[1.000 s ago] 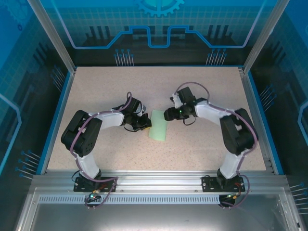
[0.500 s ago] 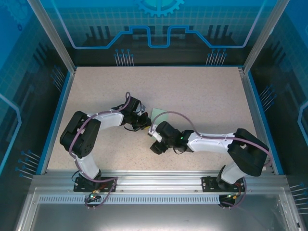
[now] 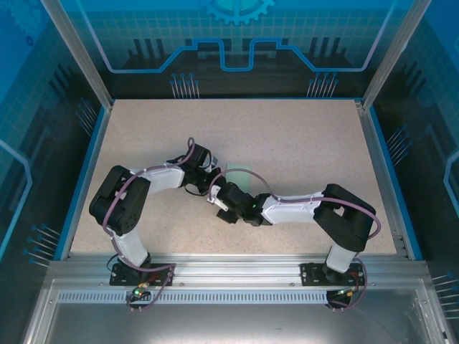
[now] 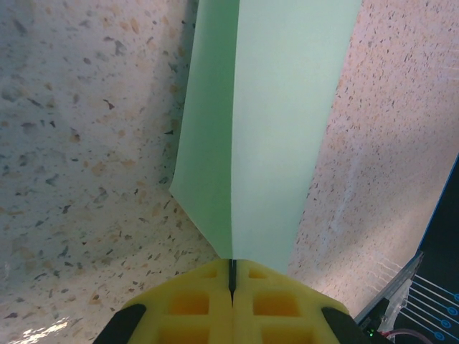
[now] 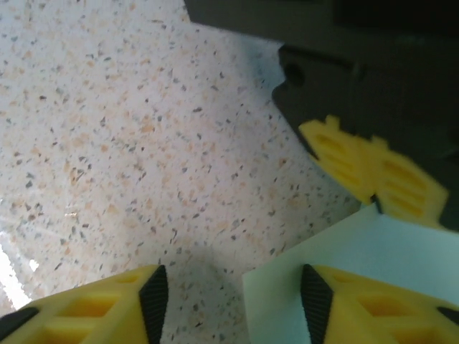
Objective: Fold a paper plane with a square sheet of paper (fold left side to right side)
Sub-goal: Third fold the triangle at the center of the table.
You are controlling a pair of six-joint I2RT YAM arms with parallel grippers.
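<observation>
Items: one square sheet of paper [image 4: 272, 129], folded, at mid table [image 3: 301, 136]; two grippers. Left gripper [image 4: 232, 276]: clamped on the sheet's edge. Right gripper [image 5: 233, 294]: jaws apart, empty, moved from the sheet's right side to its near corner.

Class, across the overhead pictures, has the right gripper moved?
Yes. The right gripper swung left and nearer, away from the blue right-hand rail, to the near end of the pale mint-green paper sheet.

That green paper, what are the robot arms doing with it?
They are folding it. The left gripper is shut on one edge of the green paper, which lies on the speckled table. The right gripper, jaws apart, sits low at a corner of the sheet, not gripping it yet.
</observation>
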